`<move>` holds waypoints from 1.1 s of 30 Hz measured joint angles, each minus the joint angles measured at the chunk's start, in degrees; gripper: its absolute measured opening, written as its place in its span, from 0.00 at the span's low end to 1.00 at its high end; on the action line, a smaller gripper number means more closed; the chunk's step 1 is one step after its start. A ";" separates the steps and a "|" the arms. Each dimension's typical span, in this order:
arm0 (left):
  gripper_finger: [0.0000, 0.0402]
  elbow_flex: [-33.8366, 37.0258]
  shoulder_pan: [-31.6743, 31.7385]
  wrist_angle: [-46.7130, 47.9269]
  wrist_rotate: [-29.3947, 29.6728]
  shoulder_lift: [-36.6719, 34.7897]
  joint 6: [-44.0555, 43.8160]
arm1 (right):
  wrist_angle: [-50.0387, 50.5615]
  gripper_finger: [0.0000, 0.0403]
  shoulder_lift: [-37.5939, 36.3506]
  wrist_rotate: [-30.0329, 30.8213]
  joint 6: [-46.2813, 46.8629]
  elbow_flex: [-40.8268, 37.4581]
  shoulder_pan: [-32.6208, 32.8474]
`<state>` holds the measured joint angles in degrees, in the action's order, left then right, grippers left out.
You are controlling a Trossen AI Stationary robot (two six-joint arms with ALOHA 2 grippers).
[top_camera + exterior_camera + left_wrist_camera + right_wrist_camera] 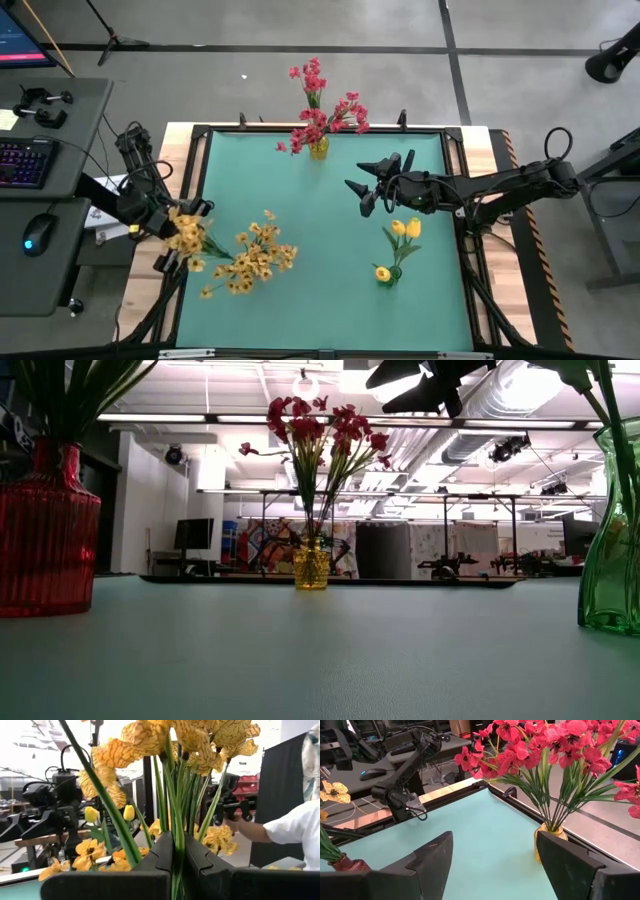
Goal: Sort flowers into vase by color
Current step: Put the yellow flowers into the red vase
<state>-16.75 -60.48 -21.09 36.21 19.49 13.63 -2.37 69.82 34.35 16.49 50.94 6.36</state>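
Note:
Red-pink flowers (322, 105) stand in a small yellow vase (311, 565) at the table's far edge (547, 750). Orange-yellow flowers (255, 262) fill a red vase (45, 530) at the near left. Yellow tulip buds (405, 230) sit in a green vase (610, 530) at the near right. My left gripper (168, 232) is at the table's left edge, shut on an orange-yellow spray (150, 745). My right gripper (362, 187) hangs open above the table's middle right (420, 380), (492, 860), facing the red-pink flowers and touching nothing. My left gripper pinches the green stems (176, 840) of the orange-yellow spray between its two fingers (162, 852), below the blossoms. The fingers lie across the stems. The blossoms (186, 238) sit right by the gripper, over the table's left edge. The stems' lower ends are hidden behind the fingers.
A black raised rim (195, 190) frames the green table top. A desk with keyboard (25, 160) and mouse (37, 232) stands beyond the left edge. A person's white-sleeved arm (285, 827) shows in the left wrist view. Bare green surface (300, 200) lies between the three vases.

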 joint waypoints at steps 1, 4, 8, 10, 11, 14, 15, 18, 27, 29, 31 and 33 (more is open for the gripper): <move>0.00 0.02 0.27 0.29 0.02 0.00 0.00 | 0.00 0.68 0.00 -0.02 0.00 0.00 -0.01; 0.00 0.02 0.93 0.61 0.00 0.52 0.42 | 0.00 0.68 0.00 -0.02 0.00 0.00 -0.01; 0.00 0.02 2.06 1.53 0.02 1.73 0.31 | 0.02 0.68 0.00 -0.02 0.00 0.00 -0.01; 0.00 0.09 2.71 1.96 0.00 2.72 0.02 | 0.00 0.68 0.00 -0.02 0.00 0.00 -0.01; 0.00 0.11 3.06 1.97 0.00 3.13 0.03 | 0.00 0.68 0.00 -0.02 0.00 0.00 -0.01; 0.00 0.11 4.04 1.63 -0.12 3.96 0.02 | 0.00 0.68 0.00 -0.02 0.00 0.00 0.01; 0.00 0.11 4.43 1.59 -0.48 4.15 -0.05 | 0.02 0.68 0.00 -0.02 0.00 0.00 -0.01; 0.00 0.11 5.63 1.37 -2.97 4.37 -1.02 | 0.00 0.68 0.00 -0.02 0.00 0.00 -0.01; 0.00 0.11 8.11 3.04 -4.17 4.37 -2.64 | 0.02 0.68 0.00 -0.02 -0.46 0.00 -0.01; 0.00 0.17 8.59 3.27 -4.17 4.35 -3.42 | 0.01 0.68 0.00 -0.02 -0.51 0.00 -0.01; 0.00 1.38 9.08 2.41 -4.15 4.28 -4.15 | 0.02 0.68 0.00 -0.02 -1.00 0.00 -0.01; 0.00 3.13 9.60 1.79 -3.68 4.24 -5.32 | 0.02 0.68 0.00 -0.02 -1.09 0.00 0.02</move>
<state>-13.62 -50.88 -19.30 32.53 23.73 8.31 -2.35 69.82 34.33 15.40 50.94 6.37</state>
